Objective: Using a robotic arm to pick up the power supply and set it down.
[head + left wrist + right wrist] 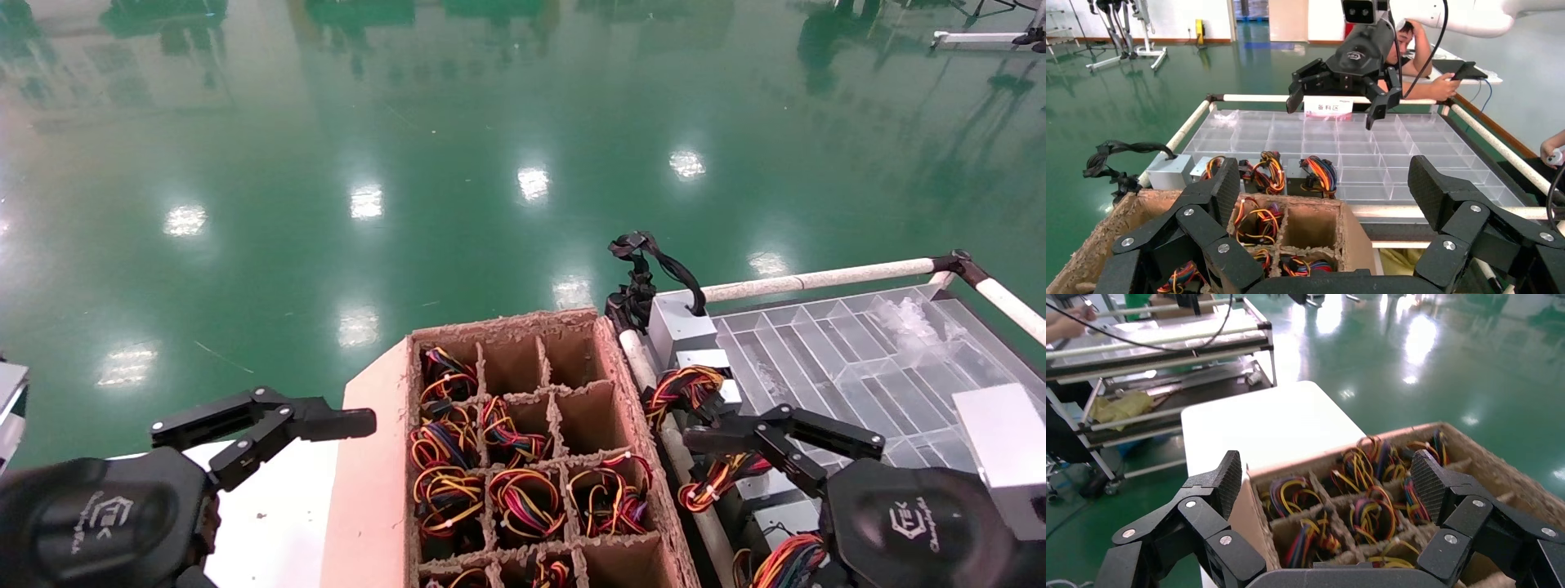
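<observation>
Your right end effector (783, 439), lower right of the head view, has its fingers spread wide and holds nothing. Just beside it lies the power supply (709, 384), wires looped, at the clear tray's (850, 351) left edge. Your left end effector (263, 433), lower left, is equally spread and empty, beside the cardboard box (523, 441).
</observation>
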